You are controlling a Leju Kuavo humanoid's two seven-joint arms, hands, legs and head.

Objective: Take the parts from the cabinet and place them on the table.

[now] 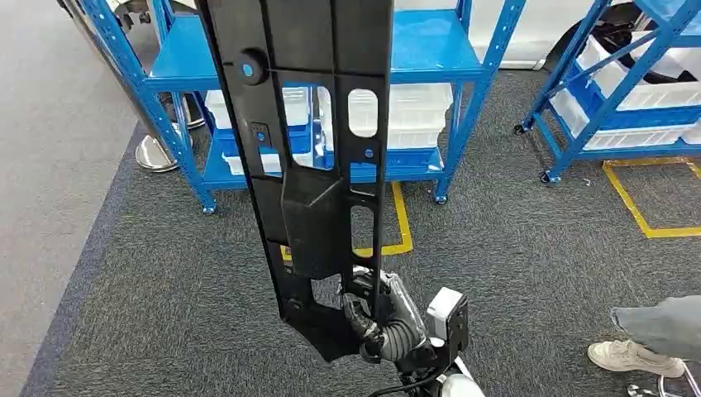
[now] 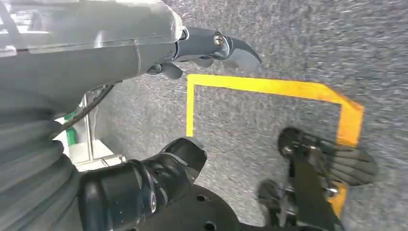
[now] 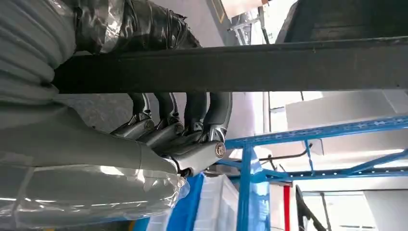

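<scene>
Head view: right hand (image 1: 388,318) grips black panel (image 1: 310,124) upright, hiding blue shelving (image 1: 430,50); left hand (image 2: 211,48) holds nothing.

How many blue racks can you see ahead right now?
2. One blue rack stands straight ahead behind the black panel that the right hand holds; another rack stands far right. The panel may hide more.

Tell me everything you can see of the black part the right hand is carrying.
The black part is a long, flat panel, plastic by its look, with ribs, oblong cut-outs and small round holes. It stands nearly upright, top leaning slightly left, over grey carpet before the blue shelving. The right hand grips its lower end; fingers wrap its edge.
</scene>
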